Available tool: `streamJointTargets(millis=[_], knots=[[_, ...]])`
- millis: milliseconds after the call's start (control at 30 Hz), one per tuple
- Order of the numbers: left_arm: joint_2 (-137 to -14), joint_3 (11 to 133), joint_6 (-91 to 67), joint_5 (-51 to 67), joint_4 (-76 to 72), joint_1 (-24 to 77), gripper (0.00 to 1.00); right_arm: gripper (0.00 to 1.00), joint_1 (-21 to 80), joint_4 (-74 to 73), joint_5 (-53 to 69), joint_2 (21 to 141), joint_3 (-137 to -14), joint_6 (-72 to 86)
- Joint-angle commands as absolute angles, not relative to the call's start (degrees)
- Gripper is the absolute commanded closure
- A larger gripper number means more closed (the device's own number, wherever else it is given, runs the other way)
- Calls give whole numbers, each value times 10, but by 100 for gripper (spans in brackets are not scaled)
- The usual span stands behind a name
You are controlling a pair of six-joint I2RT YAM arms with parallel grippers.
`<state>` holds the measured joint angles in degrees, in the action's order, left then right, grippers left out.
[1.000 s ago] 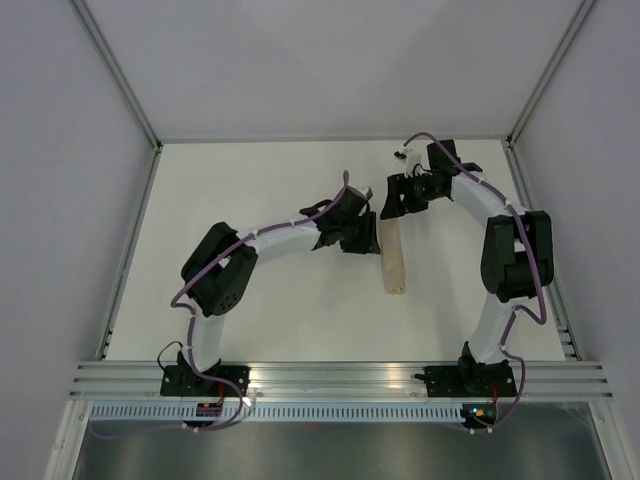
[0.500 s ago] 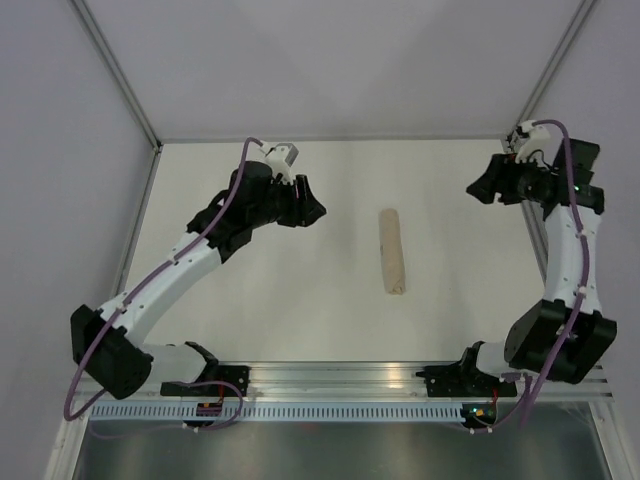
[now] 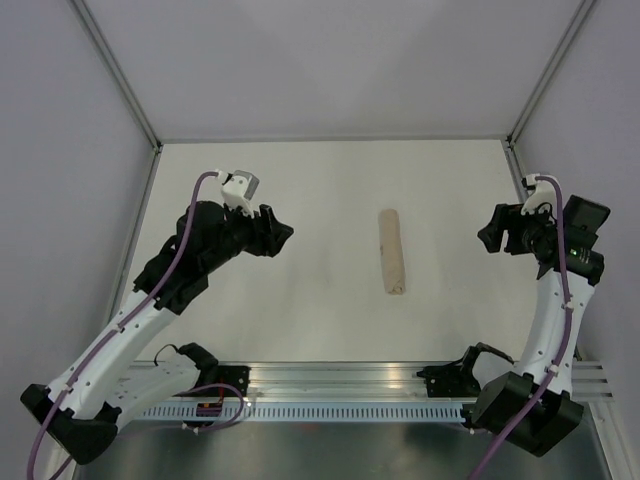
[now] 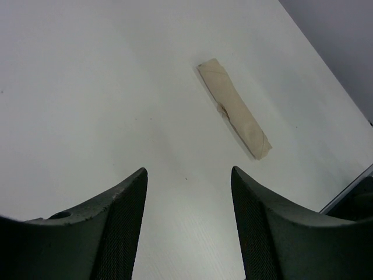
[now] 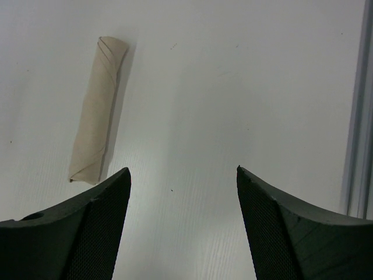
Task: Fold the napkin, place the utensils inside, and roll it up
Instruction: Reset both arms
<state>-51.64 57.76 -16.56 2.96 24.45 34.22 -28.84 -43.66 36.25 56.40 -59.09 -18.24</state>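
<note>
A single napkin (image 3: 392, 252) lies rolled into a slim tan tube near the middle of a white table (image 3: 300, 180), running from far to near. It rests alone, well apart from both grippers. The inside of the roll is hidden, so its contents cannot be made out. Diagonal folds show at its ends, and the near end looks a little flattened.

Two robot arms rise from a metal rail (image 3: 340, 378) at the near edge of the table. The cables of the left arm and the right arm are partly cut off by the bottom of the overhead view.

The left gripper (image 3: 286, 232) is left of the roll and points towards it. Its two dark fingers are spread, with only bare table between them, grasping nothing. The right gripper (image 3: 483, 238) is near the right edge of the table and also faces the roll. Its fingers too are parted and released, holding nothing. In both wrist views only the fingertips show, with the rest cut off below.

One purple cable (image 3: 185, 235) runs along each arm.

The table is matte, white and faintly specked. Plain pale grey walls (image 3: 330, 60) close it in on three sides, joined by thin metal frame strips (image 5: 364, 116).
</note>
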Motion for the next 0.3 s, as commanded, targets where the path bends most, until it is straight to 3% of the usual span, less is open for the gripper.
streamJointTargets(millis=[0,267], knots=[[-502,558,-118,3,258,342,35,21,-292,-406,364,570,-587,-177],[-491,539,-118,-5,243,343,33,21,-292,-393,370,569,-577,-171]])
